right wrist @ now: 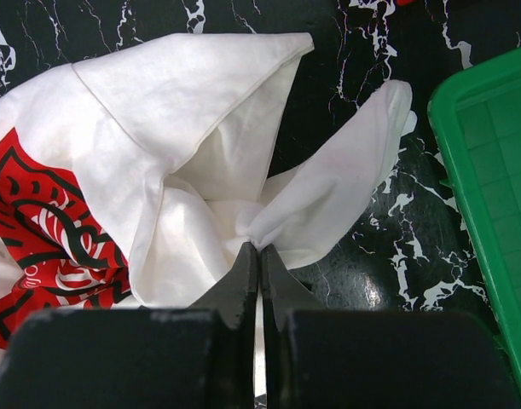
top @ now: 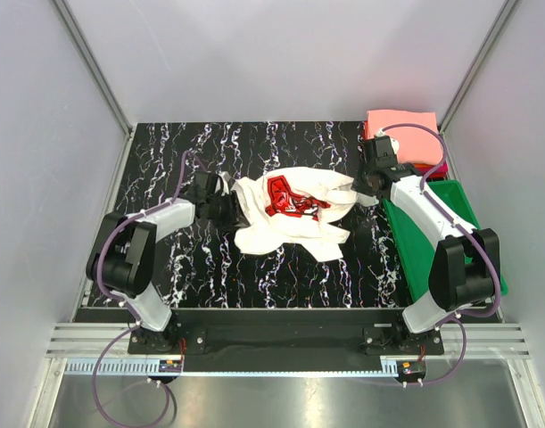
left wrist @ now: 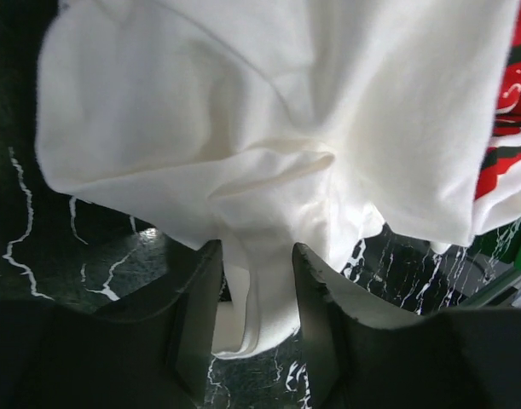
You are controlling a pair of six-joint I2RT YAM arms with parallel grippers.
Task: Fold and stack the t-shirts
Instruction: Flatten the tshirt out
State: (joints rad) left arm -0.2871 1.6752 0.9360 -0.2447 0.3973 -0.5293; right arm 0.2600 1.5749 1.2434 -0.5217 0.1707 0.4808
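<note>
The cream-white t-shirt (top: 285,227) with a red chest print (top: 285,198) lies crumpled in the middle of the black marbled table. My left gripper (top: 226,198) is at its left edge. In the left wrist view the jaws (left wrist: 256,251) stand apart with a hanging fold of the white cloth (left wrist: 286,102) between them. My right gripper (top: 361,189) is at the shirt's right edge. In the right wrist view it (right wrist: 260,247) is shut on a pinch of the white cloth (right wrist: 183,128). A folded salmon-pink t-shirt (top: 401,125) lies at the back right.
A green plastic tray (top: 450,232) stands along the right edge under the right arm; it also shows in the right wrist view (right wrist: 490,170). A bit of red cloth (top: 438,168) shows between the pink shirt and the tray. Grey walls surround the table.
</note>
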